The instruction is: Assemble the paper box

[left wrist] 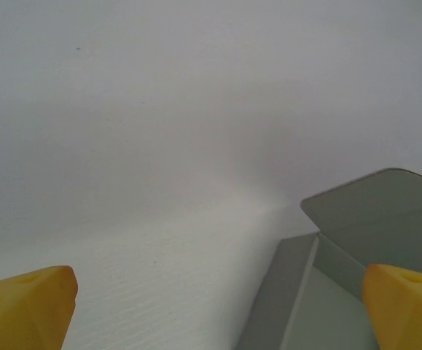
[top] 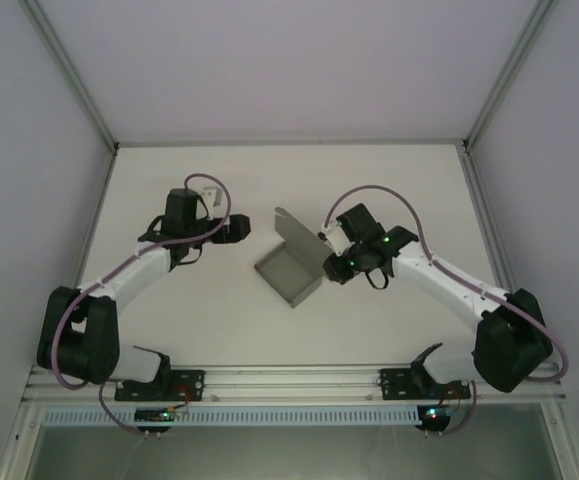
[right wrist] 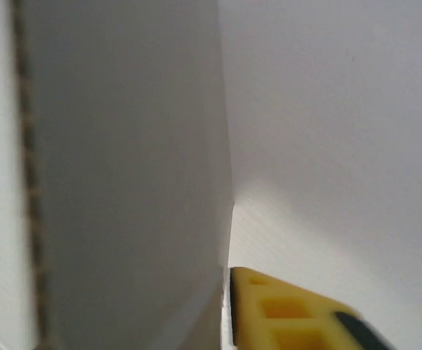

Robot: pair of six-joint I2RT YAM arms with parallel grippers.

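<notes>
Top view: I am seeing the paper box [top: 287, 280] sitting on the desk [top: 199, 310], between the two sets of fingers. Its base is lying flat and its upright panel [top: 297, 232] is standing along the side nearest the right fingers [top: 329, 256]. Those fingers are touching the box at the panel's edge, well above the base. The left fingers [top: 241, 230] are hovering near the panel's other end, pointing at it and apart from it. From up here I am not making out how far either pair is open; they are too small.

Left wrist: I am looking out past the left fingers [left wrist: 28, 306]. The two yellow tips are sitting in the far bottom corners, so they are standing wide open and holding nothing. The paper box [left wrist: 356, 240] is lying ahead of the right-hand tip, with the flat base low and a round-cornered panel rising behind it. Bare desk [left wrist: 159, 284] is stretching ahead of the other tip. I cannot tell here whether the right-hand tip is touching the card.

Right wrist: the paper box [right wrist: 123, 182] is showing as a blurred grey panel standing right against the lens. One yellow pad of the right fingers [right wrist: 283, 313] is sitting at the bottom of the view, just right of centre, pressing flush against the panel's edge. The other pad is hiding behind the card. I am reading these fingers as clamping the panel. White desk [right wrist: 327, 240] is lying on the open side of the visible pad.
</notes>
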